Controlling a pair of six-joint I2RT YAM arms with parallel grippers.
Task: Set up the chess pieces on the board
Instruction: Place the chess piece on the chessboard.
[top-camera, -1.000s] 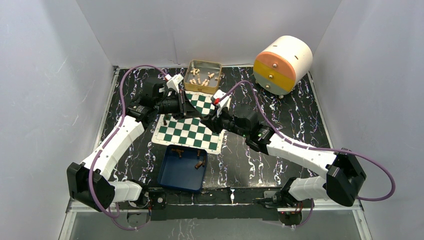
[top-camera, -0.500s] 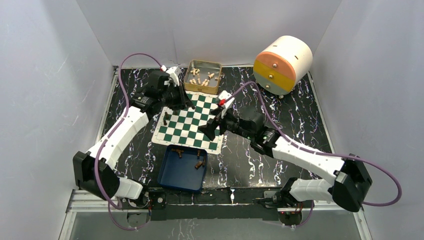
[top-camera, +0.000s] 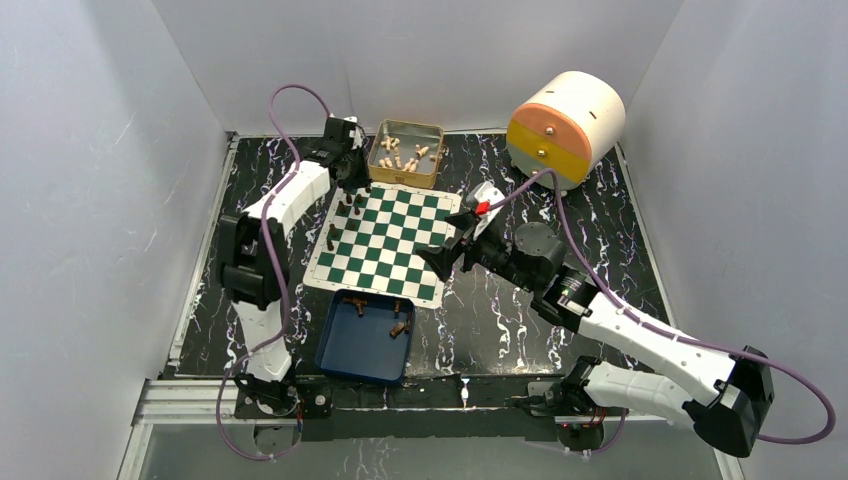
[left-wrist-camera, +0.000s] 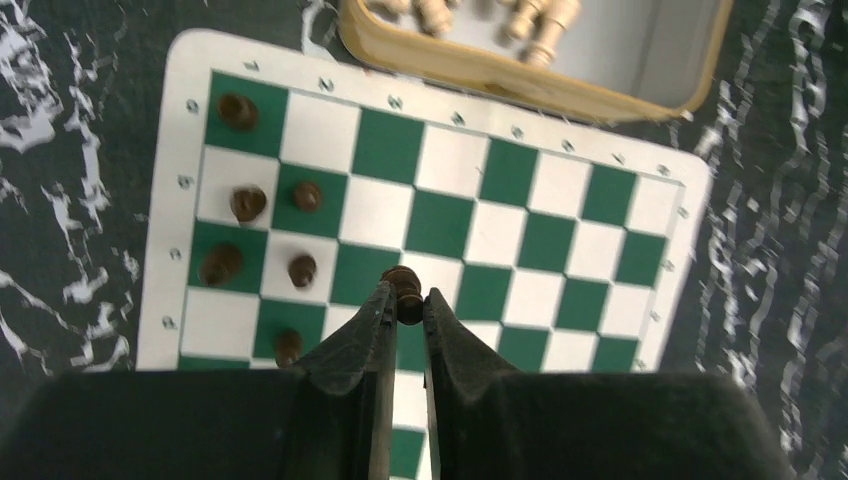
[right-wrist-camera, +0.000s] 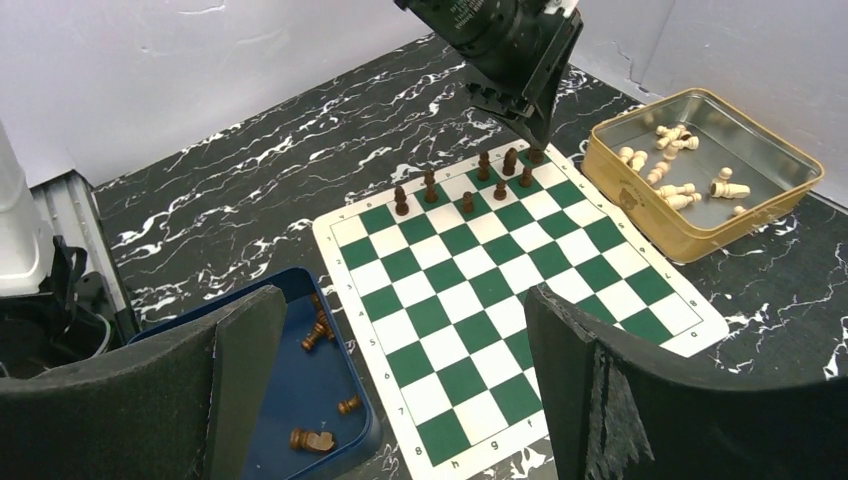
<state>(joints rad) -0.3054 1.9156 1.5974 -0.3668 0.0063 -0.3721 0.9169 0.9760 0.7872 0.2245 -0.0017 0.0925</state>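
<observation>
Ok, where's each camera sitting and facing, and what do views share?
Top external: above and behind the robot, looking down on the board; left arm and right arm show.
Left wrist: over the board's far-left corner, looking down; left gripper pinches a dark chess piece.
Right wrist: at the board's right edge, looking across leftward; open right gripper frames it.
Shared: all show the board and gold tin.

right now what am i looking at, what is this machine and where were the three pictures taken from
Two robot arms, bolted to a table, are setting up chess. One picture looks down from above; the others come from a camera on each wrist. On the table: a green board, a gold tin of cream pieces, a blue tray with dark pieces, a round drawer box. More stand on the board. The left fingers pinch one; the right fingers are open, empty.
</observation>
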